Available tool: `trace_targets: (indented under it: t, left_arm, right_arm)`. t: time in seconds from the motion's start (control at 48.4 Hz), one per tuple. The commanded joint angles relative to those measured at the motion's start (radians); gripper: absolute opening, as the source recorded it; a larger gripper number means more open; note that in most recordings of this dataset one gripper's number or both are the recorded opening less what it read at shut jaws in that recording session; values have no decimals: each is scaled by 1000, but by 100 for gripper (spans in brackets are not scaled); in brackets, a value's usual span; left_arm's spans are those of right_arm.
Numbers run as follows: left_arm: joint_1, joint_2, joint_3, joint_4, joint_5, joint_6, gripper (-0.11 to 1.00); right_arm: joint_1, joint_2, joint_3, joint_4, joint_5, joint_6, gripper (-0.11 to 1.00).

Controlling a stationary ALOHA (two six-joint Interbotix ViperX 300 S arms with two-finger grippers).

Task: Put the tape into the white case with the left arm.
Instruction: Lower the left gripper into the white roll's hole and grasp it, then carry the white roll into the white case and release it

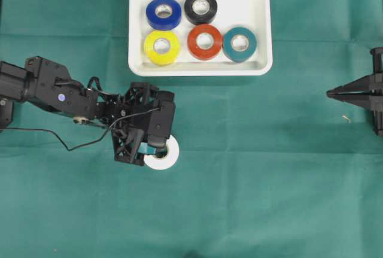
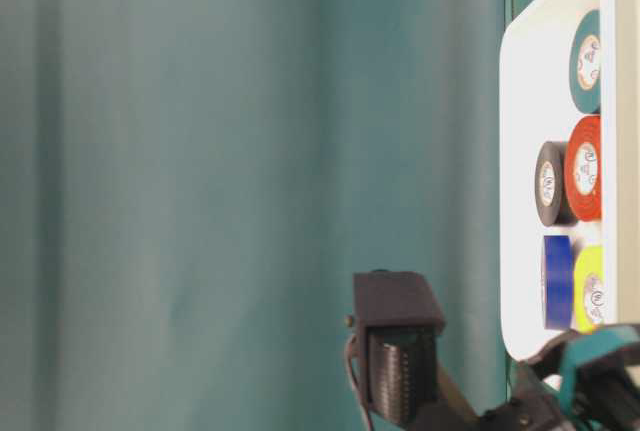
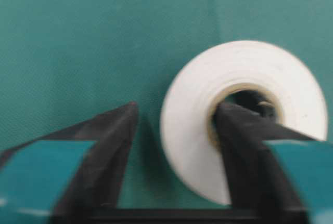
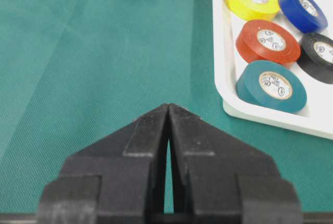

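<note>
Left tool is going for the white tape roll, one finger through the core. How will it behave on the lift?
The white tape roll looks solid and thickly wound, so probably rigid. Gripped by one wall only, with a finger in its core, it may tilt. Lying flat now, it shouldn't roll unless dropped on edge.

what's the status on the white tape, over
Left gripper jaws straddling the white tape wall, one inside the core, closing. Right gripper shut, parked. Tape on the cloth, outside the white case. Five rolls already in; path clear.
</note>
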Motion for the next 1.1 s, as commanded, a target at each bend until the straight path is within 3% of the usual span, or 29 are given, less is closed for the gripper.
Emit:
trace_targets:
  t: [0.0,0.062,0.764,1.074]
  left_arm:
    - [5,3,-15,3,17,-8,39]
    - [5,3,-20,2,28,-11,28]
    - [-58,-212,-49,2,152,-12,28]
    - [-17,-207,-61,5,152,-6,28]
  right_arm:
    - [0,6,-9,-2,-9,0,-9]
    - [-2,6,-11,-2,-9,0,-9]
    - [0,5,-9,-2,-9,0,-9]
    - [0,5,-11,-2,-11,0,-9]
